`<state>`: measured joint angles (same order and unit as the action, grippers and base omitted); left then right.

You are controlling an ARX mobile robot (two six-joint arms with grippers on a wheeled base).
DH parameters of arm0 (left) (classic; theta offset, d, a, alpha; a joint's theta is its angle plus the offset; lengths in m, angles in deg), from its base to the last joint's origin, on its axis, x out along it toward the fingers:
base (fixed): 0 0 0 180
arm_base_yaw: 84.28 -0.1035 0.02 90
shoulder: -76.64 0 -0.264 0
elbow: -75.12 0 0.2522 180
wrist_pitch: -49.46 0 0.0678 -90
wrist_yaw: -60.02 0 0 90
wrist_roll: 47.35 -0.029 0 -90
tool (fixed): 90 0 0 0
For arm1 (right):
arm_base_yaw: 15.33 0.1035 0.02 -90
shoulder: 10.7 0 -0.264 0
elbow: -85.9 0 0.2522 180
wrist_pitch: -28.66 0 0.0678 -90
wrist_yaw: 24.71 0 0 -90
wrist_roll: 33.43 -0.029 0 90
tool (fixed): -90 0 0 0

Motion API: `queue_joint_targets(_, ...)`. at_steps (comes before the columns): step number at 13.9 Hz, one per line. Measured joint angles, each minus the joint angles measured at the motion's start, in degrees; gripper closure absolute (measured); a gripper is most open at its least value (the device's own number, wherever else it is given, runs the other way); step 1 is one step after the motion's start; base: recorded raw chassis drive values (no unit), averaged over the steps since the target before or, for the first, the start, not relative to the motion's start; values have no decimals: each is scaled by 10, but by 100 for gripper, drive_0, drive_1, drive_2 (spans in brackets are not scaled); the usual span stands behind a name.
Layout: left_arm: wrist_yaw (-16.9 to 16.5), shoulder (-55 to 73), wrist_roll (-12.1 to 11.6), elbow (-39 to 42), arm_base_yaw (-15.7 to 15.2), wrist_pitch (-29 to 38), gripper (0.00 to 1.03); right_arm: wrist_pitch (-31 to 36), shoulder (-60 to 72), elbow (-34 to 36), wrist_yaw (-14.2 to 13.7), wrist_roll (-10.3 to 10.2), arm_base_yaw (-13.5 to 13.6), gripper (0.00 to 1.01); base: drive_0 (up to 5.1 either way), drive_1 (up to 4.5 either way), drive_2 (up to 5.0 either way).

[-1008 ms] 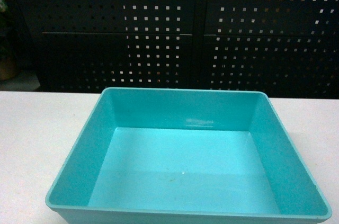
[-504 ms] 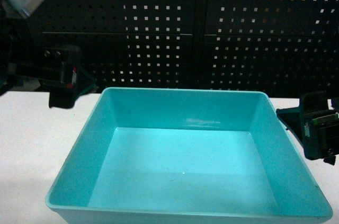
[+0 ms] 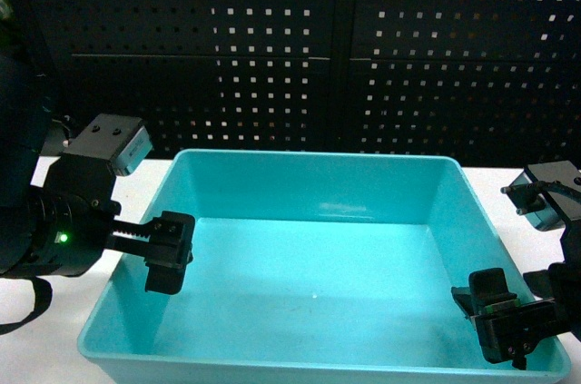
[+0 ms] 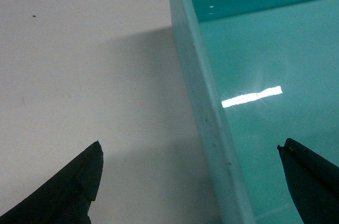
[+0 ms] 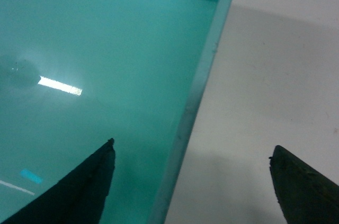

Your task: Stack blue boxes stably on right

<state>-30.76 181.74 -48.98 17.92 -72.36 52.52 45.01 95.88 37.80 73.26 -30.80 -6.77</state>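
One blue box, a shallow light turquoise tub (image 3: 318,186), fills the middle of the head view and sits empty on the white table. My left gripper (image 3: 150,261) is open and straddles the tub's left wall, with one finger (image 3: 170,254) inside. In the left wrist view the gripper (image 4: 189,146) has the wall (image 4: 204,86) between its spread fingers, apart from both. My right gripper (image 3: 526,316) is open astride the right wall near the front corner. In the right wrist view the rim (image 5: 204,75) runs between that gripper's (image 5: 193,145) fingers, untouched.
The white table (image 4: 79,49) lies to the left of the tub, and more of it (image 5: 280,65) to the right. A black perforated panel (image 3: 363,48) closes off the back behind the table.
At first no arm was in view. Both arms came in from the sides and dropped lower, each open gripper now straddling a side wall of the tub. The tub has not moved.
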Motion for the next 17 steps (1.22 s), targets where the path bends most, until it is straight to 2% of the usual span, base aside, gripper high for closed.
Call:
queue_joint_targets(1, 4, 0, 9, 0, 9, 6, 5, 11, 2, 0, 0, 1, 0, 33, 0, 0, 0)
queue_joint_targets(3, 2, 0, 28, 3, 18, 11, 5, 21, 2, 3, -7, 4, 1, 59, 0, 0, 0)
queue_joint_targets(4, 4, 0, 33, 7, 20, 13, 5, 21, 2, 3, -10, 5, 5, 68, 0, 0, 0)
queue_joint_targets(5, 6, 0, 43, 14, 20, 10, 5, 21, 2, 5, -11, 4, 9, 82, 0, 0, 0)
queue_joint_targets(6, 10, 0, 51, 19, 20, 14, 5, 26, 2, 6, -13, -19, 12, 92, 0, 0, 0)
queue_joint_targets(7, 14, 0, 64, 23, 21, 10, 5, 31, 2, 11, -10, -29, 14, 94, 0, 0, 0)
queue_joint_targets(9, 21, -7, 106, 28, 42, -28, 29, 38, 2, 16, -13, -32, 16, 94, 0, 0, 0)
queue_joint_targets(10, 21, -14, 123, 28, 50, -43, 38, 39, 1, 17, -14, -33, 15, 94, 0, 0, 0)
queue_joint_targets(12, 32, -31, 174, 28, 68, -62, 64, 43, -2, 25, -16, -33, 14, 94, 0, 0, 0)
queue_joint_targets(13, 52, -31, 184, 28, 77, -61, 74, 46, -4, 28, -17, -36, 14, 94, 0, 0, 0)
queue_joint_targets(16, 66, -31, 203, 36, 76, -47, 102, 54, -9, 38, -17, -41, 12, 94, 0, 0, 0)
queue_joint_targets(17, 69, -31, 205, 39, 76, -42, 101, 61, -10, 42, -17, -41, 11, 94, 0, 0, 0)
